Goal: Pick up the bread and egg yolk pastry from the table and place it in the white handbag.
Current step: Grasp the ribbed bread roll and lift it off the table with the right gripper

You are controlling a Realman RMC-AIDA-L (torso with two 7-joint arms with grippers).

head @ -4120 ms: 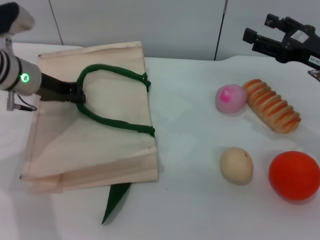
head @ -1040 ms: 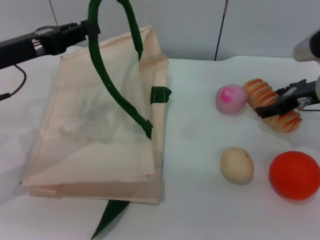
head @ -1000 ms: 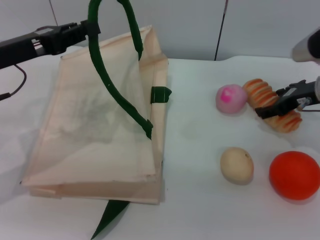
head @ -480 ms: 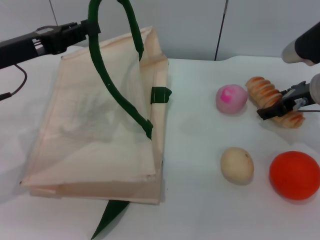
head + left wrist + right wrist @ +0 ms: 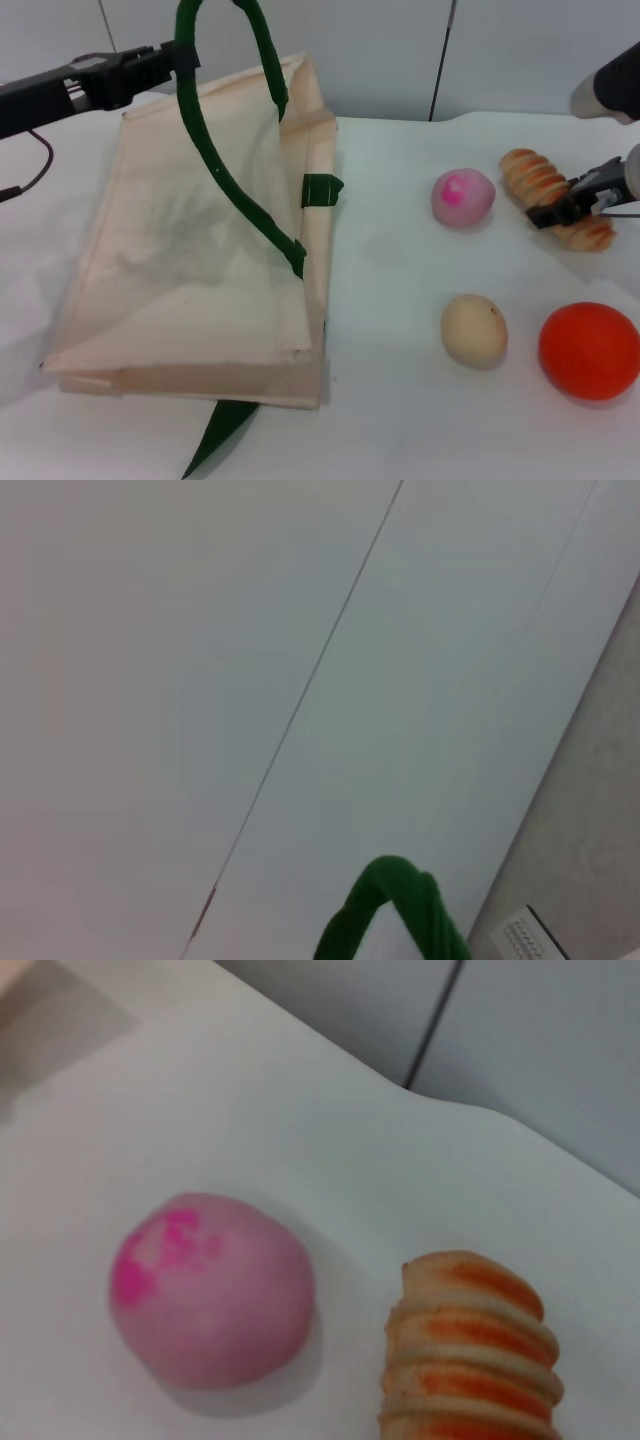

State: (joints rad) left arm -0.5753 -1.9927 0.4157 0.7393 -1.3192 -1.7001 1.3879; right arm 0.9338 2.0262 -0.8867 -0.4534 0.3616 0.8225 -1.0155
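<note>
The bread point(image 5: 526, 173), a ridged orange-and-cream loaf, is at the far right of the table, and my right gripper point(image 5: 562, 205) is closing across its middle. The right wrist view shows the bread's end point(image 5: 470, 1360) beside a pink ball point(image 5: 210, 1290). The egg yolk pastry point(image 5: 474, 330), a smooth beige ball, rests nearer the front, untouched. The white handbag point(image 5: 190, 270) lies on the left. My left gripper point(image 5: 183, 57) is shut on its green handle point(image 5: 215, 160) and holds it up high, which lifts the bag's upper side. The left wrist view shows only the handle point(image 5: 395, 910) against the wall.
A pink ball point(image 5: 462, 197) sits just left of the bread. A larger orange ball point(image 5: 589, 350) lies at the front right beside the pastry. The bag's other green handle point(image 5: 222, 432) pokes out beneath its front edge. A wall stands behind the table.
My right gripper has come down onto the bread and shifted right and away with it, and is now closing on it. The left gripper has raised the bag's handle and now holds still.
</note>
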